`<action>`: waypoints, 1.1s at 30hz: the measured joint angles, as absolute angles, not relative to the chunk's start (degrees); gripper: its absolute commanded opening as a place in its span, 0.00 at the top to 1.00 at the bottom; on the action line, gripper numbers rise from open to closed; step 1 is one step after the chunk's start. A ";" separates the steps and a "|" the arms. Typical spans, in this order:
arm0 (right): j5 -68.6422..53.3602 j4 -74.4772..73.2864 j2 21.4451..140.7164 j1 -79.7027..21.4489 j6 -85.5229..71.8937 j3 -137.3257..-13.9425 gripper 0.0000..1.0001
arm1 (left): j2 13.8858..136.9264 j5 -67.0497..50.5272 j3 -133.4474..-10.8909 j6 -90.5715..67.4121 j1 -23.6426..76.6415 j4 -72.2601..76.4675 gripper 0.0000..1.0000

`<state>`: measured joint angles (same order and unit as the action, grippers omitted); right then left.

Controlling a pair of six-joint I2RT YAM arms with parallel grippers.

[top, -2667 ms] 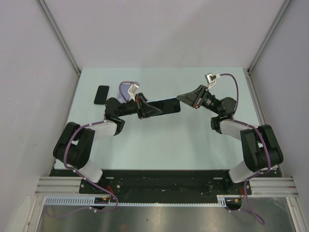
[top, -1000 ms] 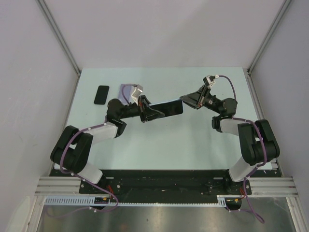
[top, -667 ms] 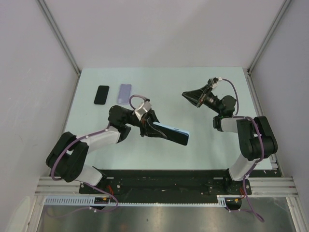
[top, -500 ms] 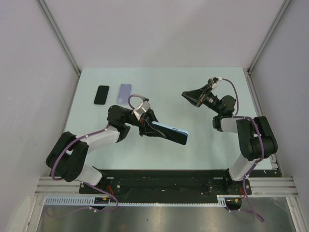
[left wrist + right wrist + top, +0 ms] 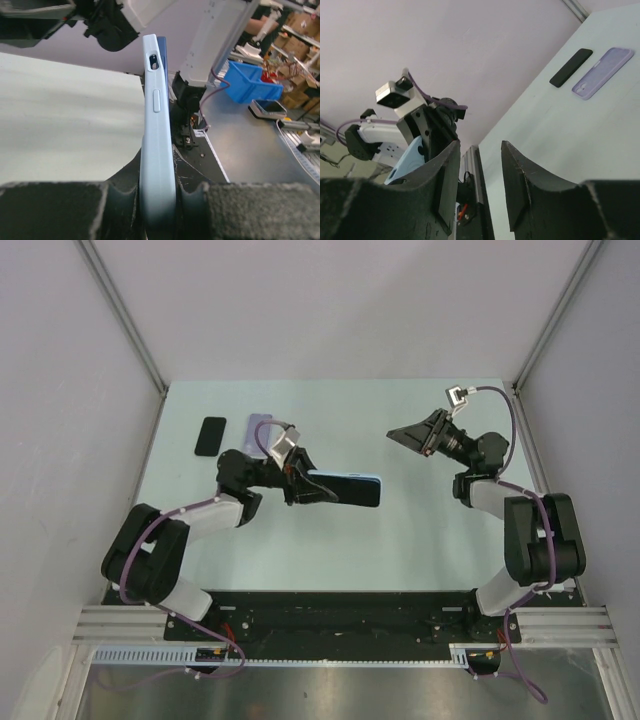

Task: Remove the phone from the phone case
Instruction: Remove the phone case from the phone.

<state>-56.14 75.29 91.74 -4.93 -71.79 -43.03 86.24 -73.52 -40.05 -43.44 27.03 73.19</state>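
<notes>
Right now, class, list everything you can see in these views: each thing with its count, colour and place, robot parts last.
Flat rectangular phone: one, black, lying at the table's far left.
Soft phone case: one, lilac, lying beside the black phone.
Phone in soft case: one, dark phone in light blue case, held above mid-table.
Table: one, pale green.
Left gripper: one, black, shut on the cased phone.
Right gripper: one, black, open, holding nothing.

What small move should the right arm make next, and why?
Probably move the right gripper toward the free end of the light blue phone case to catch its edge. The left gripper is shut on the case with the dark phone in it, while the right jaws stand open, empty and apart from it.
</notes>
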 measured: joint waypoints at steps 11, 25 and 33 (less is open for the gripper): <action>-66.57 75.29 89.23 -4.58 -64.03 -43.64 0.53 | 88.01 -69.25 -40.05 -47.20 23.42 73.19 1.00; -76.20 75.20 87.29 -8.82 -57.93 -43.64 0.52 | 88.77 -67.64 -40.05 -48.49 22.35 73.21 1.00; -77.52 75.22 86.41 -9.37 -56.97 -43.64 0.55 | 89.78 -66.37 -40.05 -48.71 21.76 73.19 1.00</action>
<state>-77.52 75.22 86.41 -9.37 -56.97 -43.64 89.78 -66.37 -40.05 -48.71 21.76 73.19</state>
